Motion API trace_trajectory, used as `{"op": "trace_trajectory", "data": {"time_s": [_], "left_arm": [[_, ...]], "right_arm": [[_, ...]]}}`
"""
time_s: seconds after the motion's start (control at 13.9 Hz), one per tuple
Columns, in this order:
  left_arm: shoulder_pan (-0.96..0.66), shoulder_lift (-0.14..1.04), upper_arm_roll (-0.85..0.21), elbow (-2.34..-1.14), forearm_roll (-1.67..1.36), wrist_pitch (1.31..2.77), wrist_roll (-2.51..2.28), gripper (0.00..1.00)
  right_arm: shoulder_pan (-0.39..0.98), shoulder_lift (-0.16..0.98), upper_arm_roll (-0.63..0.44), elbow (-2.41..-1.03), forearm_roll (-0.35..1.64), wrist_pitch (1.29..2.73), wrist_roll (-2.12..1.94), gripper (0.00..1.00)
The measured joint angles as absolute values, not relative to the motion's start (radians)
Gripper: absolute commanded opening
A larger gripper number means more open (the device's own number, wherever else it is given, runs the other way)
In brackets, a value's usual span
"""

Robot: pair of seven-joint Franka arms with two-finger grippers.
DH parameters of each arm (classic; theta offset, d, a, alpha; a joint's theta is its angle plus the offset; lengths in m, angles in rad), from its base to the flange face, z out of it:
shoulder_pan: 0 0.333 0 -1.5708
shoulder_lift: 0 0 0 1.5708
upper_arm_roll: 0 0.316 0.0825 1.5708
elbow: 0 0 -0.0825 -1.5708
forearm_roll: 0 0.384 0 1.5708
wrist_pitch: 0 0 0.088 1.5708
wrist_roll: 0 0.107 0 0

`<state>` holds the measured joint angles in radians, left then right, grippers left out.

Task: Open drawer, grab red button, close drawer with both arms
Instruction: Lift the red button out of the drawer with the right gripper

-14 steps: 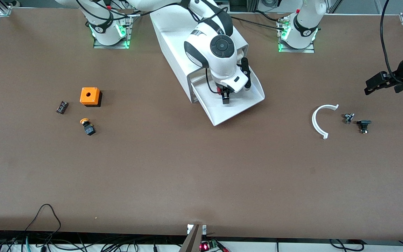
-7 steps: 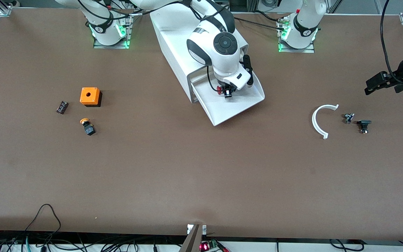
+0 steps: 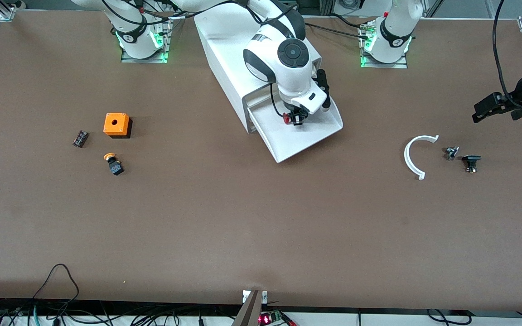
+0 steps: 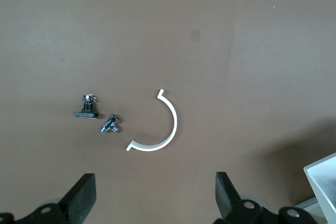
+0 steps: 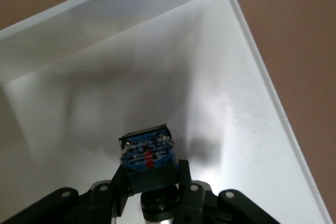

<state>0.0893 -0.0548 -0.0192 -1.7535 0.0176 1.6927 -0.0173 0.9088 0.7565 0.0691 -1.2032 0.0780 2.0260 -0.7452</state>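
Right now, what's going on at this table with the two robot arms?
The right hand is shut on the red button and holds it over the open drawer of the white cabinet. The left hand waits open above the table, over a white curved piece and two small dark parts. Closing the drawer is not yet done.

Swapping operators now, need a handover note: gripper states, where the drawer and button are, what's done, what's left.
Right gripper: shut on the button, held over the open drawer; the red cap shows beside the gripper in the front view.
Left gripper: open, holds nothing, waiting over the table at the left arm's end, above the white curved piece and two small dark parts.
Drawer: pulled out of the white cabinet, tray otherwise bare.
Done: drawer open, button grasped.
Left: carry the button clear of the drawer, then push the drawer shut with both arms.
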Motion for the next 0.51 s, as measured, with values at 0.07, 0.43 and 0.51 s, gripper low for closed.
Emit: {"op": "trace_trajectory", "data": {"time_s": [0.07,0.43,0.51], "left_arm": [[0.089,-0.055,-0.019,-1.753,0.018,1.693,-0.017,1.0],[0.089,-0.055,-0.019,-1.752,0.018,1.693,-0.017,1.0],[0.086,-0.055,-0.02,-1.752,0.018,1.693,-0.017,1.0]], "right_arm": [[0.908,0.756,0.065,-1.187,0.078,2.026,-0.745,0.32],[0.825,0.71,0.046,-1.133,0.078,2.02,-0.658,0.32],[0.786,0.698,0.044,-1.133,0.078,2.018,-0.632,0.32]]}}
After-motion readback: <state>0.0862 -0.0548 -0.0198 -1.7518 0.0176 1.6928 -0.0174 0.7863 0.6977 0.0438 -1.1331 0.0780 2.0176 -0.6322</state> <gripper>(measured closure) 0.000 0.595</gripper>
